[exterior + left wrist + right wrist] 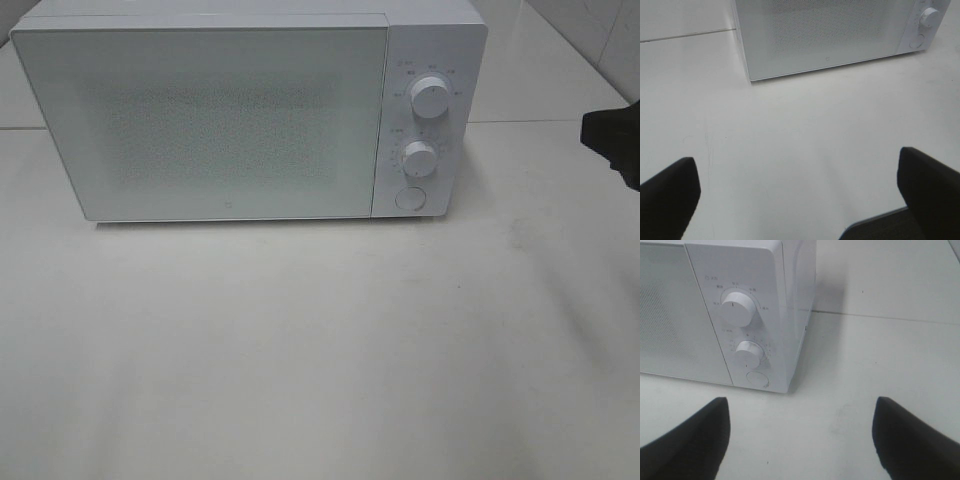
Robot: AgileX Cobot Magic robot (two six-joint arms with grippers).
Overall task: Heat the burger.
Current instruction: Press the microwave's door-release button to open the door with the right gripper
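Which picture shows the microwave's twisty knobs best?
The right wrist view: both knobs sit close and big, with the marks around them showing. The exterior high view has both too, only smaller. The left wrist view catches just one, at the picture's edge.

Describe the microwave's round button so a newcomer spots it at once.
A white microwave stands at the back of the table. On the control strip right of its door, a large knob tops a smaller knob; the button sits below both. It alone is flat and unmarked.
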